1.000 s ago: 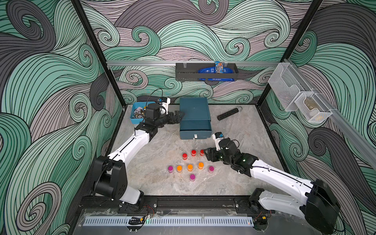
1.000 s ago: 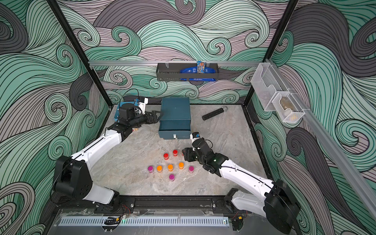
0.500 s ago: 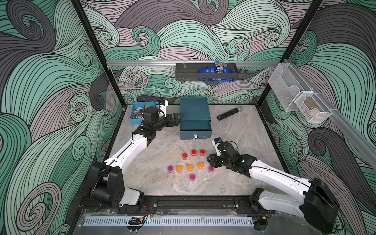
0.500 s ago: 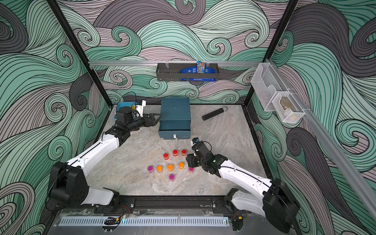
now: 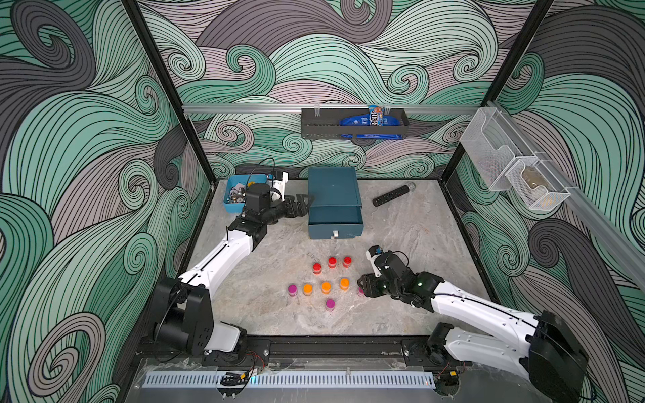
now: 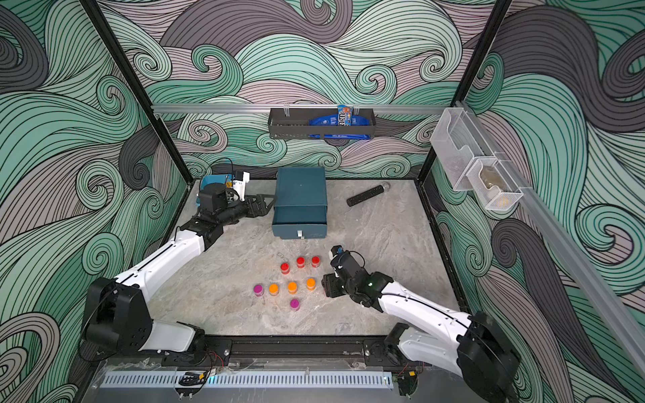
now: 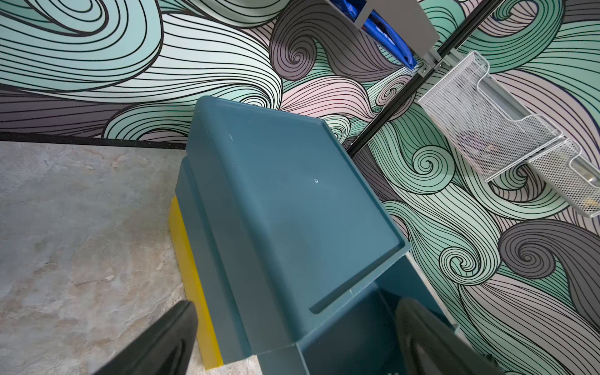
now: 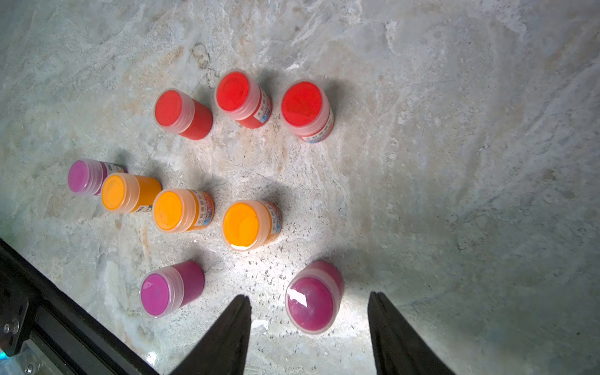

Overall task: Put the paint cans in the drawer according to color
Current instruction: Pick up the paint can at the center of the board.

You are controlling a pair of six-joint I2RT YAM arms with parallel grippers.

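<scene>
Nine paint cans stand on the marble table: three red (image 5: 332,261), three orange (image 5: 326,286) and three magenta (image 5: 330,304). My right gripper (image 5: 363,289) hangs open over the rightmost magenta can (image 8: 311,298). That can stands between the fingertips (image 8: 242,305) with a gap on each side. The dark teal drawer chest (image 5: 333,190) has one drawer (image 5: 335,216) pulled out, its white tab (image 5: 335,233) facing the cans. My left gripper (image 5: 304,204) is open at the chest's left side, its fingers (image 7: 168,337) straddling the corner by the open drawer (image 7: 357,334).
A light-blue bin of metal bits (image 5: 234,206) sits behind my left wrist. A black bar (image 5: 392,193) lies right of the chest. A dark wall rack (image 5: 352,124) and white mesh wall baskets (image 5: 506,167) hang above. A yellow strip (image 7: 191,285) shows under the chest.
My right gripper has moved from beside the red cans toward the table's front and now hangs over the rightmost magenta can, with its jaws a little narrower. The left arm shifted slightly beside the chest.
</scene>
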